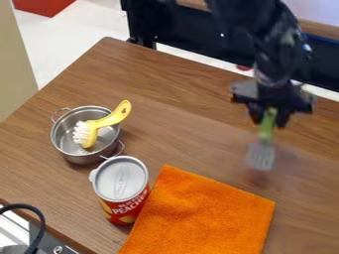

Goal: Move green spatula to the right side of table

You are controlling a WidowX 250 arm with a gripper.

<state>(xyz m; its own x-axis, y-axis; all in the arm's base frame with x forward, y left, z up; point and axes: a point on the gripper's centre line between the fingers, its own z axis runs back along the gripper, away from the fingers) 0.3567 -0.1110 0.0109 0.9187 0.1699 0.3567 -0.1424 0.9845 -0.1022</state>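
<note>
Up over the right part of the table (172,119), the black gripper (270,118) is closed on the green spatula (268,126) and hugs its handle. The spatula hangs down, flat end low. Near it is an orange cloth (205,213). A red can (122,191) sits beside the cloth, and a yellow brush (109,121) is in the silver pot (69,149).
</note>
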